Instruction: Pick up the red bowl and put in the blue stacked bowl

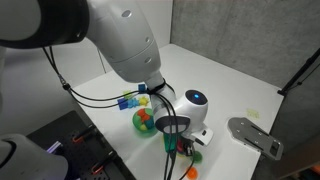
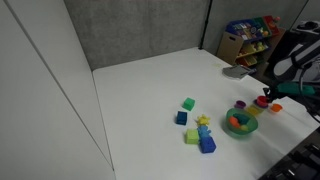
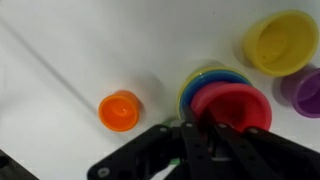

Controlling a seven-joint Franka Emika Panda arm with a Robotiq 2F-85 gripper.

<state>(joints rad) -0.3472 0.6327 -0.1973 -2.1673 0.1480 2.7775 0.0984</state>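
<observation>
In the wrist view the red bowl sits over the blue stacked bowl, whose blue rim and a yellow-green rim beneath it show at its left. My gripper is starting to open at the red bowl's near rim. I cannot tell whether the red bowl rests fully in the stack or is held just above it. A small orange bowl stands apart to the left. In an exterior view the gripper hangs over the red bowl near the table's edge.
A yellow bowl and a purple bowl stand close to the stack. A big green bowl with coloured pieces and several loose blocks lie nearby. A grey flat object lies on the table.
</observation>
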